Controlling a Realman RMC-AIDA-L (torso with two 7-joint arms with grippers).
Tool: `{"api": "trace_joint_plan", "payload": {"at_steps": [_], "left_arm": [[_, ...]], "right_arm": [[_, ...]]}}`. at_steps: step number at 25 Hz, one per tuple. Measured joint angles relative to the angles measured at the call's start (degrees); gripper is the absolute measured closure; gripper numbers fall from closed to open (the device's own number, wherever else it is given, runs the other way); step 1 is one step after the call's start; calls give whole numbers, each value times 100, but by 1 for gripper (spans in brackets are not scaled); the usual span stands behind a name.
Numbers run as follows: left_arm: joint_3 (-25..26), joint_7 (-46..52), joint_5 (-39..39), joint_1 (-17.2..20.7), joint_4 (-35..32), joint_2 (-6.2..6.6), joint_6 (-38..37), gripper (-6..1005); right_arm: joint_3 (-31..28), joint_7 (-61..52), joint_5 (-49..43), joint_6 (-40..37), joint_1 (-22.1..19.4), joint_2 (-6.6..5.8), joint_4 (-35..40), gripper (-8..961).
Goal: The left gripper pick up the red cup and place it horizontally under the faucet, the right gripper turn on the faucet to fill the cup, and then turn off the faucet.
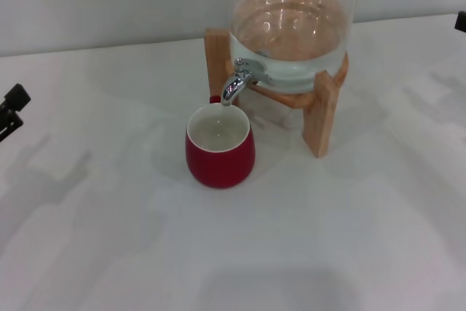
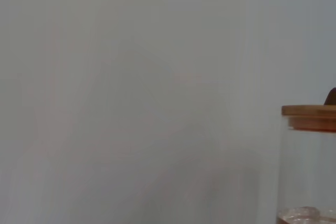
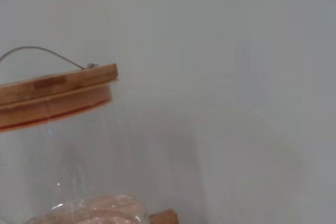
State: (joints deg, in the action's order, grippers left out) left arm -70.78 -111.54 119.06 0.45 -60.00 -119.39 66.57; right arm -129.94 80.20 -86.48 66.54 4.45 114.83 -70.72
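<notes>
I take the glass water jar (image 1: 291, 27) on its wooden stand (image 1: 324, 114) as my landmark. The red cup (image 1: 220, 147) stands upright on the white table (image 1: 145, 253) just in front of the jar, directly under the chrome faucet (image 1: 237, 85), its small handle turned back toward the stand. There seems to be a little liquid inside, though I can't be sure how much.

The left gripper (image 1: 11, 111) sits well off to the jar's left at the edge of view; its jaws are apart. The right gripper (image 1: 461, 21) barely shows far to the jar's right, and its jaws are apart too.

I judge the cup to be glazed ceramic: stiff, slick, breakable, and heavier once filled. I'd grip across the rounded body, clear of the spout. Room is tight behind the cup, where the spout overhangs its rim and the stand's legs sit close; the front and left of it are open table.
</notes>
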Motion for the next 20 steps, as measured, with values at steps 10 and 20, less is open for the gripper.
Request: {"api": "trace_joint_plan", "payload": {"at_steps": [10, 20], "left_arm": [[7, -31, -123, 112, 220, 13, 626, 120], [188, 41, -16, 189, 441, 11, 1232, 120]], "right_arm": [[-398, 489, -7, 29, 89, -10, 327, 230], [-529, 513, 0, 33, 123, -14, 558, 230]]}}
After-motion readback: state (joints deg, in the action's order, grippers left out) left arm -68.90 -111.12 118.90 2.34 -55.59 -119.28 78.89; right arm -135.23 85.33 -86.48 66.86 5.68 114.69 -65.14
